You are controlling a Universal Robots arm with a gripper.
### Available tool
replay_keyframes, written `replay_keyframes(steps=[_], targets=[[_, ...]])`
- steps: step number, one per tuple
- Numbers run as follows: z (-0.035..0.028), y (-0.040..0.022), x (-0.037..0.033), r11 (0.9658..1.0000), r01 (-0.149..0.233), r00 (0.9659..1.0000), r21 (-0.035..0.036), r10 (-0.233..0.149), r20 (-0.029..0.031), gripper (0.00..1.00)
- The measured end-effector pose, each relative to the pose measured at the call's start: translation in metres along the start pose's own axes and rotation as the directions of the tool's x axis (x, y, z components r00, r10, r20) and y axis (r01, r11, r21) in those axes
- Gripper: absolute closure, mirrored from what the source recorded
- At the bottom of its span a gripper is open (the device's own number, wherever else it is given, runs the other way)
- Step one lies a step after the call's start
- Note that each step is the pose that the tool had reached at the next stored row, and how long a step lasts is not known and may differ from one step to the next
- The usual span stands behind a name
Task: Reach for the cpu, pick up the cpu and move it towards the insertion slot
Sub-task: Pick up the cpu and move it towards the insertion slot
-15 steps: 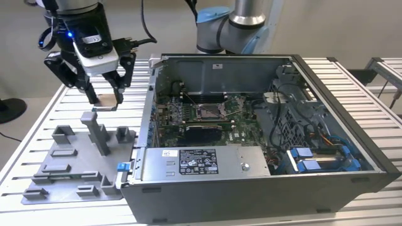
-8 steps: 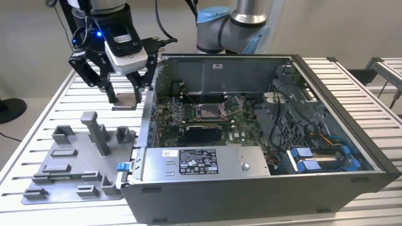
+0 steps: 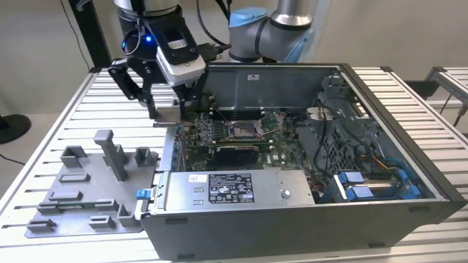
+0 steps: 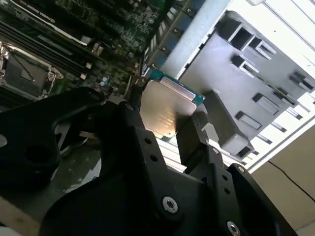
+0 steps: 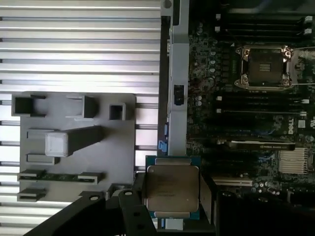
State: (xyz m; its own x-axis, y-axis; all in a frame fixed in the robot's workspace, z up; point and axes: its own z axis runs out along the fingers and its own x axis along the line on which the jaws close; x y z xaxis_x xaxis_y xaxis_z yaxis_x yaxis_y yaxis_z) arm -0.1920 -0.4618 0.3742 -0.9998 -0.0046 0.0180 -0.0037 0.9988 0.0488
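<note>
Pale wall (image 3: 380,27) standing behind. Ribbed aluminium table (image 3: 44,142) spreading under everything, a second one (image 3: 450,82) sitting at the exterior view's right. Black cable (image 3: 11,159) trailing over the floor (image 3: 15,98).

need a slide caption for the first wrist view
Pincer shut on the cpu above the case wall, insertion slot empty on the motherboard.

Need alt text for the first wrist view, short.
The claw grips the cpu over the open computer case's wall. The insertion slot lies apart on the motherboard; the grey fixture tray sits on the slatted table.
</note>
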Motion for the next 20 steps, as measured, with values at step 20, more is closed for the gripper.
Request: replay_keyframes(steps=[20], targets=[[-0.0015, 0.0035, -0.0888, 1.0000, 0.000, 1.0000, 0.0000, 0.000, 0.0000, 1.00]])
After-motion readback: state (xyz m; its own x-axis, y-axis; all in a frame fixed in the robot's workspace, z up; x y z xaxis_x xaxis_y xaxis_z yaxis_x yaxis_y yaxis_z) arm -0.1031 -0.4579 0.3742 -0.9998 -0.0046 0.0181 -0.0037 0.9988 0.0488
